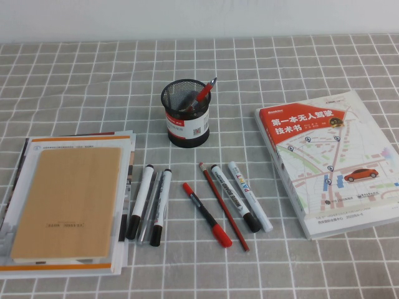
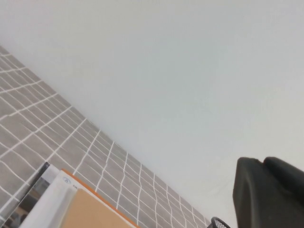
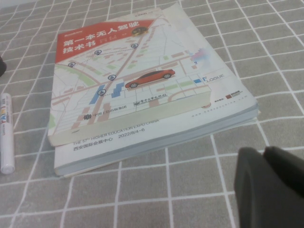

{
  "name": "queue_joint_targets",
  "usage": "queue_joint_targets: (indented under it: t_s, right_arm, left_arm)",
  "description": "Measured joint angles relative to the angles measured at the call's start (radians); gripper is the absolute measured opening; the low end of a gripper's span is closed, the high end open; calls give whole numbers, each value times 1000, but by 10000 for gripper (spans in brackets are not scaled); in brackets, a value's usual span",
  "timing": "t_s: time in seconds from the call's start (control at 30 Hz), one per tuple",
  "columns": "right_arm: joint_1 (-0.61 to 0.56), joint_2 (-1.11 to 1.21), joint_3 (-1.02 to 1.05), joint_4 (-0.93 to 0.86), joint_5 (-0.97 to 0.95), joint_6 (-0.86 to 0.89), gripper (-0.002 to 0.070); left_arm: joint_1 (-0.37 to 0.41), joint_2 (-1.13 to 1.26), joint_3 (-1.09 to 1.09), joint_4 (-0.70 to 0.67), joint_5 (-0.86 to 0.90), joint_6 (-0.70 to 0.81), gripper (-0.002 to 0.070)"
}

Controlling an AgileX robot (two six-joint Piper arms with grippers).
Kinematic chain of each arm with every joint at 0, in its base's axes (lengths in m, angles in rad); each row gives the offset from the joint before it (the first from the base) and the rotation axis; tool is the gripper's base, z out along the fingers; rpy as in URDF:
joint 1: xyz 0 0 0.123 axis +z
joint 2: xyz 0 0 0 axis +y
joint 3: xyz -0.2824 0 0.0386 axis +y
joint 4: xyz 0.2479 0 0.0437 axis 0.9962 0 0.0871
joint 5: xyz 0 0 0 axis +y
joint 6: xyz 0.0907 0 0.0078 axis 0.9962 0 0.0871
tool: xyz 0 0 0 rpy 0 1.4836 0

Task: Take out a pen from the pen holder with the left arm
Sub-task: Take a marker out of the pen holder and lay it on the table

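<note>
A black mesh pen holder (image 1: 186, 113) stands upright mid-table, with a red pen (image 1: 204, 91) leaning out of it toward the right. Neither arm appears in the high view. In the left wrist view my left gripper (image 2: 262, 160) is shut on nothing, raised and facing the pale back wall. Only a sliver of the holder's rim (image 2: 219, 223) peeks in beside it. My right gripper (image 3: 262, 150) is shut and empty, low over the checked cloth just in front of the map-covered book (image 3: 142, 80).
Several markers and pens (image 1: 218, 199) and a red pencil (image 1: 224, 208) lie in front of the holder. A tan notebook on stacked papers (image 1: 68, 202) lies at the left. The map-covered book (image 1: 330, 162) lies at the right. One white marker (image 3: 6, 133) lies beside it.
</note>
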Motion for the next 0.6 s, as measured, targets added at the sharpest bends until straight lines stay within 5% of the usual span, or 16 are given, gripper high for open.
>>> queue_joint_targets:
  t_s: [0.3, 0.6]
  right_arm:
    - [0, 0, 0, 0, 0, 0, -13]
    - [0, 0, 0, 0, 0, 0, -13]
  left_arm:
    - [0, 0, -3, -29, 0, -185, -3]
    - [-127, 205, -372, 296, 267, -127, -3]
